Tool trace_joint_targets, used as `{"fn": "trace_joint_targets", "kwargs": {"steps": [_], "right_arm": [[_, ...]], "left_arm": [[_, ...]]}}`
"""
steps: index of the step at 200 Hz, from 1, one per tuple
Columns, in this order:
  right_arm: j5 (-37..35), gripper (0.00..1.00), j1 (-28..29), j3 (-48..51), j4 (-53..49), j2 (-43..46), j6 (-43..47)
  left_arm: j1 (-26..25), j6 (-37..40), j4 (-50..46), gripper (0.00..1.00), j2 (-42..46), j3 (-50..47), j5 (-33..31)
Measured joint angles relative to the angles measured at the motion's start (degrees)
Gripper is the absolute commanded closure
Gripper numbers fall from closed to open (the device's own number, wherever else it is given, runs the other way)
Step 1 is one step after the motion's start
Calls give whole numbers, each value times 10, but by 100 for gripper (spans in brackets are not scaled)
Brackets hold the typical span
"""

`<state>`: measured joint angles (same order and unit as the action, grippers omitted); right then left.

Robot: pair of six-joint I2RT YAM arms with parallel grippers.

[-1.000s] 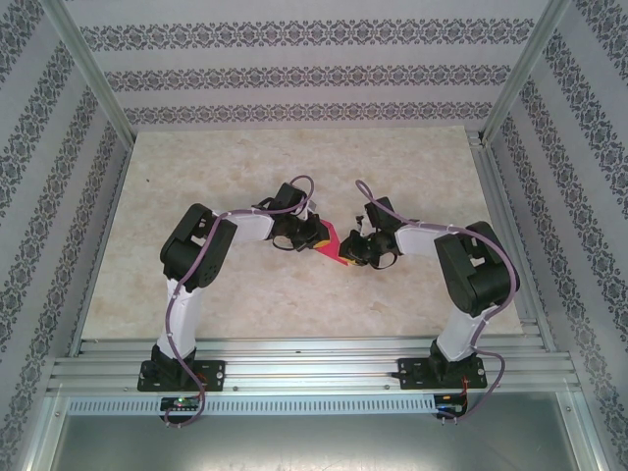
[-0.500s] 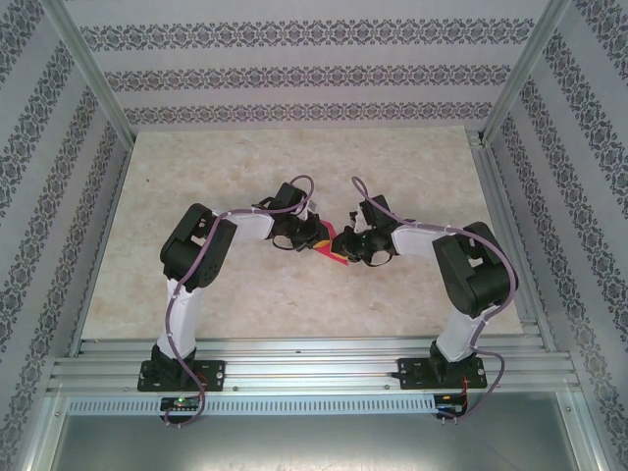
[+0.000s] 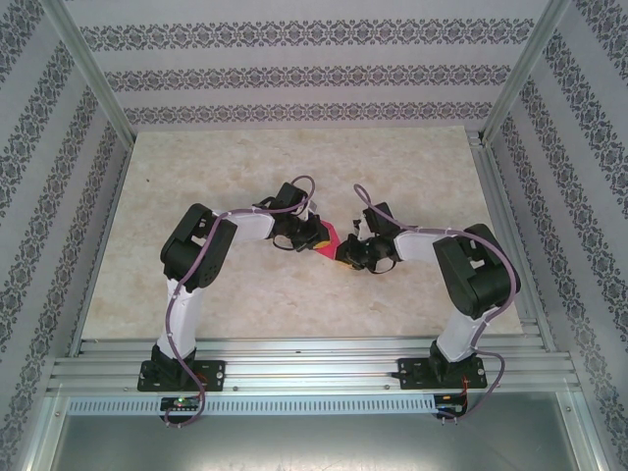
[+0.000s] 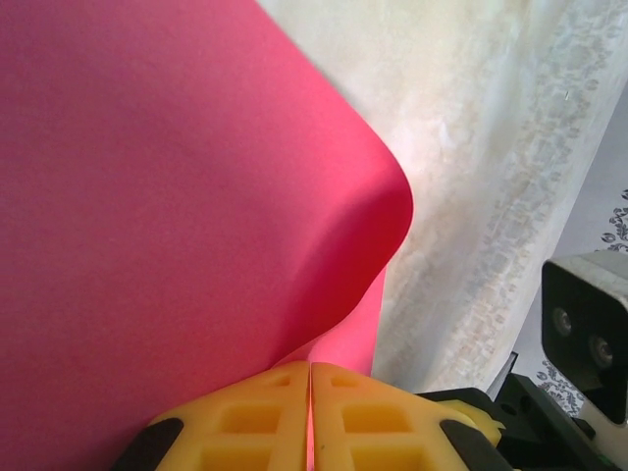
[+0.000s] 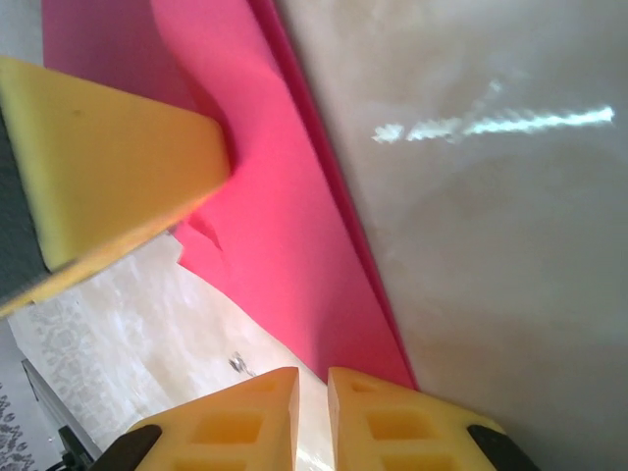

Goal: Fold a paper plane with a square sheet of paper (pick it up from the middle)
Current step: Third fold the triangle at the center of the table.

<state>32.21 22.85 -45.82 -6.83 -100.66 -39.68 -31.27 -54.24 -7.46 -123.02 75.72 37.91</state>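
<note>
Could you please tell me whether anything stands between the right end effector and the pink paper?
Nothing visible does. The pink paper reaches right up to the right end effector; the left end effector pinches it farther along, not in between.

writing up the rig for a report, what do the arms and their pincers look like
Both the left arm and right arm have black joint housings, white link shells and black bases. A purple cable runs along each. The left pincer and right pincer have yellow pads with square recesses.

overhead rear view; wrist close-ups, shared paper
</note>
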Motion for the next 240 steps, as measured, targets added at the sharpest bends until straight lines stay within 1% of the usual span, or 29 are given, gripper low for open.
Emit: {"fn": "trace_joint_targets", "kwargs": {"steps": [64, 78, 105, 119, 157, 173, 197, 220, 240], "right_arm": [[21, 83, -23, 21, 1, 15, 3], [25, 83, -24, 21, 4, 12, 0], [39, 83, -28, 25, 14, 8, -9], [41, 83, -28, 25, 15, 8, -9], [41, 83, -28, 25, 15, 8, -9], [41, 83, -28, 25, 15, 8, -9], [41, 83, -28, 25, 15, 8, -9], [41, 83, -28, 25, 15, 8, -10], [41, 83, -28, 25, 15, 8, -11]], "left_arm": [[0, 2, -13, 88, -2, 9, 0], [0, 3, -17, 82, -3, 14, 1], [0, 6, -17, 77, -3, 33, 5], [0, 6, -16, 75, -3, 55, 14], [0, 6, -11, 76, -9, 120, 42], [0, 1, -3, 76, -14, 121, 55], [-4, -9, 12, 76, -45, 121, 82], [-16, 0, -13, 78, -77, 129, 85], [-22, 5, -23, 78, -83, 127, 79]]}}
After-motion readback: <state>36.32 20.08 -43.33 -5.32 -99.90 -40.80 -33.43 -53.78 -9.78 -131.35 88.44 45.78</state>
